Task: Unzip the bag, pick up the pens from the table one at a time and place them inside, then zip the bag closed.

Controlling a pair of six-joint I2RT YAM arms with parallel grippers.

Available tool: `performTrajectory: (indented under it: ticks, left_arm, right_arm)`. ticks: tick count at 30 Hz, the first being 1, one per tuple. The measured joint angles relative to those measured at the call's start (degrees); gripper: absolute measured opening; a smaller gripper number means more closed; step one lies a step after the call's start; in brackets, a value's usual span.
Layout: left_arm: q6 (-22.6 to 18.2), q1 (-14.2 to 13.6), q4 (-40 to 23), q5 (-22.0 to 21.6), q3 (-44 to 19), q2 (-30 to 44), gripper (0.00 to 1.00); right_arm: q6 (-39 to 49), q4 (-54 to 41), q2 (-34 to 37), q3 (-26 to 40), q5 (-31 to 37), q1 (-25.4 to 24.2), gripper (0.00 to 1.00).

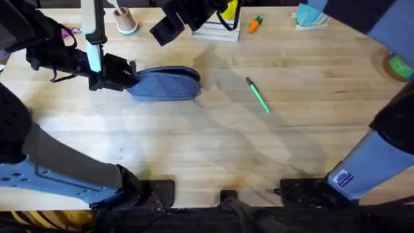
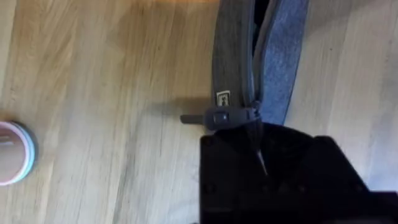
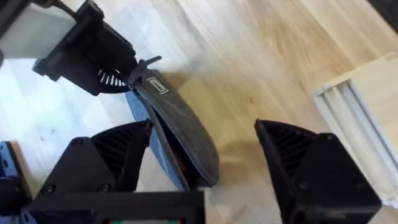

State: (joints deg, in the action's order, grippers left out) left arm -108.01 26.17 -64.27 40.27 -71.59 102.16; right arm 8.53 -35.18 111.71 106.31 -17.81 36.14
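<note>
The grey-blue bag (image 1: pixel 165 84) lies on the table (image 1: pixel 213 155) at the back left, its zip parted along its length. My left gripper (image 1: pixel 119 74) is at the bag's left end, shut on the fabric just past the zip pull (image 2: pixel 217 117). The right wrist view shows the bag (image 3: pixel 180 124) gaping, with that pull (image 3: pixel 146 65) next to the left gripper (image 3: pixel 93 53). My right gripper (image 3: pixel 205 168) hangs open above the bag, its fingers (image 3: pixel 118 155) wide apart; overhead it is the dark right gripper (image 1: pixel 169 27). One green pen (image 1: pixel 259 96) lies to the right of the bag.
Along the back edge stand a cup (image 1: pixel 126 22), a pale tray (image 1: pixel 217 31), an orange carrot toy (image 1: pixel 256 24) and a blue mask (image 1: pixel 310 16). A green item (image 1: pixel 400 65) sits at the right edge. A slim pink item lies at the back left.
</note>
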Motion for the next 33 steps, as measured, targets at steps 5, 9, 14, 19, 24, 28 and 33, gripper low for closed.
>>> performTrajectory:
  ticks: [5, 9, 14, 19, 24, 28, 33]
  left_arm:
    - [-0.2, -0.3, -0.3, 1.1, 0.0, 0.0, 0.698]
    - [0.0, -0.6, -0.4, 1.6, 0.0, 0.0, 0.990]
    - [0.0, -0.6, 0.0, 1.5, 0.0, 0.0, 0.992]
    - [0.0, 0.6, -2.5, 1.5, -1.1, -0.1, 0.993]
    - [0.0, 4.8, -6.7, 1.3, -5.6, -2.2, 0.993]
    - [0.0, 8.7, -10.0, 1.3, -9.4, -4.7, 0.993]
    - [0.0, 11.9, -12.1, 1.3, -10.6, -5.5, 0.993]
  right_arm:
    - [1.3, -0.1, -0.5, 0.3, 0.6, 0.2, 0.993]
    - [2.4, -0.3, -0.5, 0.3, 0.6, 0.9, 0.992]
    - [5.0, -0.9, -0.5, 0.3, -0.3, 3.0, 0.993]
    - [6.3, -1.0, -0.5, 0.3, -0.7, 4.2, 0.865]
    - [8.8, -2.5, -0.4, 0.3, -0.7, 4.1, 0.170]
    - [15.2, -6.2, 0.0, 0.3, -2.2, 4.1, 0.033]
    - [22.4, -7.4, 2.3, 0.3, -6.0, 4.3, 0.031]
